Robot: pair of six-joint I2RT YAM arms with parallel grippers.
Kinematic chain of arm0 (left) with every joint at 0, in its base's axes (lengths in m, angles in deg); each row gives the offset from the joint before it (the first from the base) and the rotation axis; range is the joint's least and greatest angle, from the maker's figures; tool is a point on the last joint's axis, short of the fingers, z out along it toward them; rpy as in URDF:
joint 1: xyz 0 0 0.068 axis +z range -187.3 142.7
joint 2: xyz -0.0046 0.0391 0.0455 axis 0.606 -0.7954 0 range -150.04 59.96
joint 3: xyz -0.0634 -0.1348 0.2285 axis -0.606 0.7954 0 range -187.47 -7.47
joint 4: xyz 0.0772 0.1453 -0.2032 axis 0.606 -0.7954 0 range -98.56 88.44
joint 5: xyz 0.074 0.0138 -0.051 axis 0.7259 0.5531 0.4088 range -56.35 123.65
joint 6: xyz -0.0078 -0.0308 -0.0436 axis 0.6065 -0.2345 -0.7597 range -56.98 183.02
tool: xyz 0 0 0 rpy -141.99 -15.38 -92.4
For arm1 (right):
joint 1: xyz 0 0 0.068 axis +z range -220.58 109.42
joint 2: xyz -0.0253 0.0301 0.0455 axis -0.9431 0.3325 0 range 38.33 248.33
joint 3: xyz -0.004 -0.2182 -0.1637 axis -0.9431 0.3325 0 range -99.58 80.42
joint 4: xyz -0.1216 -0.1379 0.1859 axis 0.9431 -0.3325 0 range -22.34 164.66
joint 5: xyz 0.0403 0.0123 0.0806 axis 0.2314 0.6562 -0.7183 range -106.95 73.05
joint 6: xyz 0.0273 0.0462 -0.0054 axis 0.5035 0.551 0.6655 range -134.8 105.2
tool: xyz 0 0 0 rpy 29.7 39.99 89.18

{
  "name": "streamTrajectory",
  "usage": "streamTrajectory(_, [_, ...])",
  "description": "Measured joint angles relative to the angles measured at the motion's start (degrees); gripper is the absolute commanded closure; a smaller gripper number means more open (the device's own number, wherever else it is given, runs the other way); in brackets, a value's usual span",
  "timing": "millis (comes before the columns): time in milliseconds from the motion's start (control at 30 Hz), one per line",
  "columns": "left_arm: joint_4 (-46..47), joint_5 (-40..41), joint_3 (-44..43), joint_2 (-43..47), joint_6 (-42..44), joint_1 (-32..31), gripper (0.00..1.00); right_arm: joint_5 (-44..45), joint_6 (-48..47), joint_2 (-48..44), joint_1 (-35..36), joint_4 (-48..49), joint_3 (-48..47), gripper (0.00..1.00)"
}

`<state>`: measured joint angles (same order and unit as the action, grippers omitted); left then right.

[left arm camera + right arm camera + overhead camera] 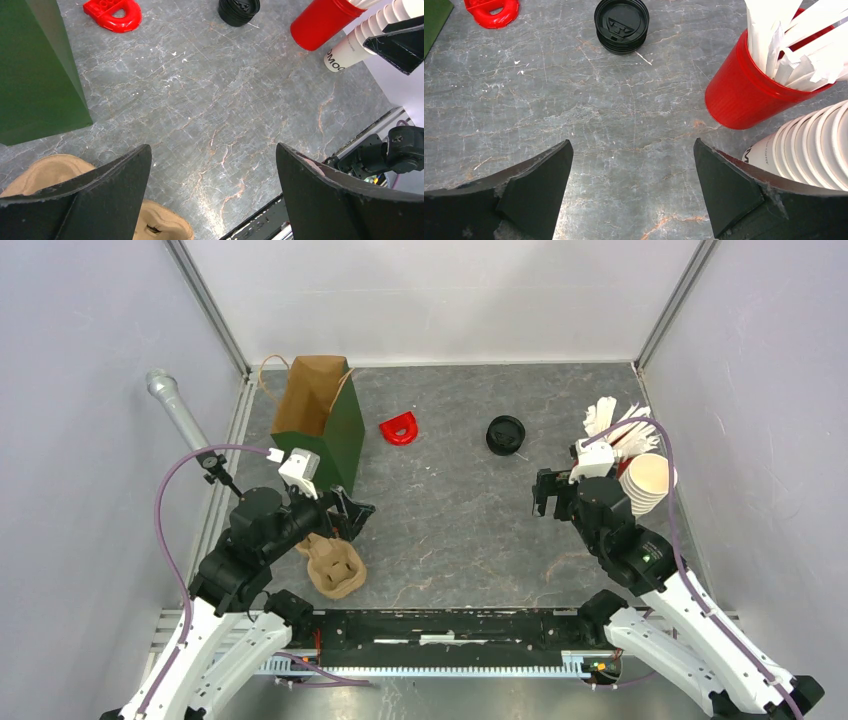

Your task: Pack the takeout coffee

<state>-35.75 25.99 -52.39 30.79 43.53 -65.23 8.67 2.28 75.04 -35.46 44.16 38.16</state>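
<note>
No lidded coffee cup is in view. A stack of round black lids (505, 434) lies on the table at the back; it also shows in the right wrist view (621, 25) and the left wrist view (239, 10). A stack of cream cups without lids (645, 480) stands upright at the right (809, 150). A brown moulded cup carrier (335, 568) sits at the near left (55, 170). My left gripper (350, 515) is open and empty high above the table. My right gripper (545, 495) is open and empty left of the cup stack (631, 160).
A green paper bag (320, 420) with a brown inside stands open at the back left (35, 75). A small red plastic piece (400, 428) lies beside it. A red cup of white sticks (620, 430) stands at the right (744, 95). A grey microphone (175, 405) sticks out at the far left.
</note>
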Motion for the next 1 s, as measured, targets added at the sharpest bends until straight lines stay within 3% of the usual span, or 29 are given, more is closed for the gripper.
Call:
streamTrajectory(400, [0.00,-0.02,0.02,0.85,0.00,0.00,0.00,4.44,-6.36,1.07,0.00,0.59,-3.45,0.02])
streamTrajectory(767, [0.00,-0.09,0.26,0.83,0.00,0.00,0.00,27.45,-15.37,16.63,-0.35,-5.29,-20.83,0.44])
streamTrajectory(900, [0.00,-0.09,0.33,0.83,0.00,0.00,0.00,27.78,-17.64,19.98,-4.02,-8.26,-20.96,0.55])
streamTrajectory(1000, [0.00,-0.11,0.33,0.81,0.00,0.00,0.00,25.18,-18.78,20.33,-10.38,-10.14,-21.84,0.57])
